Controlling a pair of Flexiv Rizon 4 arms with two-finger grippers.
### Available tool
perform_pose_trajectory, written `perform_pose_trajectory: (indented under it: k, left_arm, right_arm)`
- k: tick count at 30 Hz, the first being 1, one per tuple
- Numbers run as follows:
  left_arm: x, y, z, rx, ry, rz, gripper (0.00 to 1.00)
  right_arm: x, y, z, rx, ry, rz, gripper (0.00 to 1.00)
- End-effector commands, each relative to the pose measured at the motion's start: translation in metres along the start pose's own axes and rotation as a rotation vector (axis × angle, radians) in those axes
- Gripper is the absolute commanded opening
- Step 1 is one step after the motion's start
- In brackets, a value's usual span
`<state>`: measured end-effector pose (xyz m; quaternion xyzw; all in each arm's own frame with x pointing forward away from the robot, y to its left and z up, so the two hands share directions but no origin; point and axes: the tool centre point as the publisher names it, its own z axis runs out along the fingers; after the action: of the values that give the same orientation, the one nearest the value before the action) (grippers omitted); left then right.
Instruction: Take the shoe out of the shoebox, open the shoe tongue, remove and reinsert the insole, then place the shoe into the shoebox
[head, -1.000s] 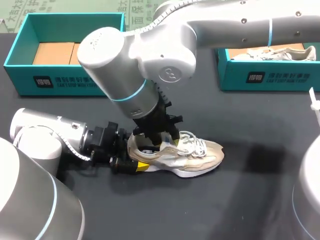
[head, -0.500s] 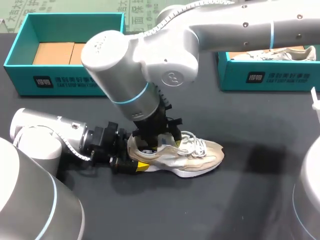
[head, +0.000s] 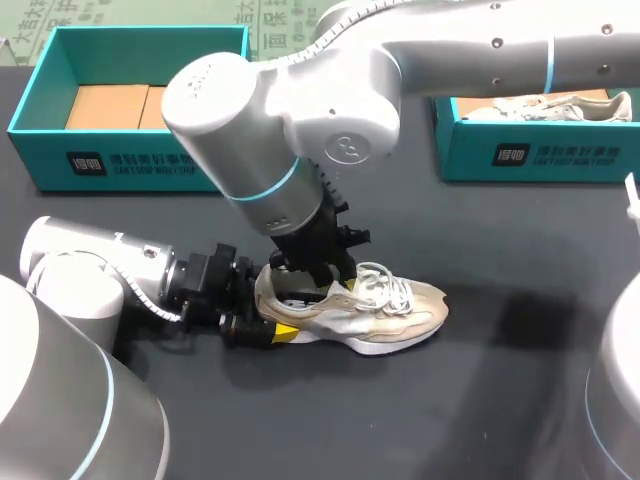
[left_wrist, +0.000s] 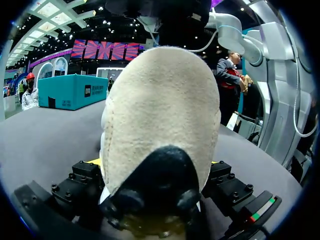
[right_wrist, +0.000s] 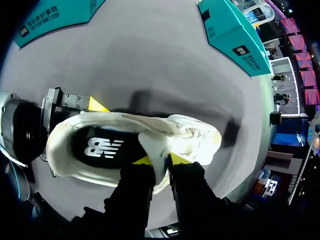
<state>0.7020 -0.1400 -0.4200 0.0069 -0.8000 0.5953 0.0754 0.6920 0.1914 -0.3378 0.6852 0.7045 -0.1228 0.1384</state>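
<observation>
The shoe (head: 385, 312) stands on its sole on the dark table (head: 480, 400), out of the box. Its heel is clamped from both sides by the left gripper (head: 264, 316). The right gripper (right_wrist: 160, 160) comes down from above, its yellow tips pinching the tongue (right_wrist: 156, 139).

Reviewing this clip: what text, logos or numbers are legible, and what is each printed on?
Left shoebox, front wall: white print beside a dark label, too blurred to read.
Right shoebox, front wall: the same kind of print, too blurred to read.
Insole inside the shoe: a white logo mark, the letters NB.
No numbers legible.
</observation>
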Motion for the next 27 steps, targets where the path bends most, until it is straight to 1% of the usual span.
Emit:
perform_pose_trajectory:
  k: [1, 3, 5, 6, 7, 9, 10, 12, 13, 14, 27]
  left_arm:
    - [-0.002, 0.002, 0.002, -0.001, -0.001, -0.001, 0.0]
    - [-0.002, 0.002, 0.002, -0.001, -0.001, -0.001, 0.0]
    - [-0.002, 0.002, 0.002, -0.001, -0.001, -0.001, 0.0]
    - [-0.002, 0.002, 0.002, -0.001, -0.001, -0.001, 0.0]
    - [-0.002, 0.002, 0.002, -0.001, -0.001, -0.001, 0.0]
    - [-0.002, 0.002, 0.002, -0.001, -0.001, -0.001, 0.0]
    - [-0.002, 0.002, 0.002, -0.001, -0.001, -0.001, 0.0]
    - [-0.002, 0.002, 0.002, -0.001, -0.001, -0.001, 0.0]
    - [-0.002, 0.002, 0.002, -0.001, -0.001, -0.001, 0.0]
    - [-0.002, 0.002, 0.002, -0.001, -0.001, -0.001, 0.0]
    - [-0.002, 0.002, 0.002, -0.001, -0.001, -0.001, 0.0]
  right_arm:
    - [-0.01, -0.005, -0.006, -0.001, 0.046, 0.832, 0.0]
    - [-0.018, -0.006, -0.006, 0.003, 0.091, 0.815, 0.0]
    - [-0.031, -0.008, -0.003, 0.001, 0.172, 0.792, 0.0]
    - [-0.034, -0.008, -0.003, 0.016, 0.184, 0.779, 0.0]
    - [-0.042, -0.009, -0.002, 0.02, 0.217, 0.769, 0.0]
    - [-0.053, -0.009, 0.0, 0.053, 0.246, 0.745, 0.0]
    - [-0.057, -0.009, 0.0, 0.054, 0.25, 0.744, 0.0]
    - [-0.069, -0.008, -0.002, 0.058, 0.319, 0.694, 0.0]
    - [-0.075, -0.008, 0.0, 0.036, 0.363, 0.693, 0.0]
    - [-0.081, -0.008, 0.002, 0.052, 0.383, 0.683, 0.0]
    - [-0.081, -0.008, 0.002, 0.052, 0.383, 0.683, 0.0]
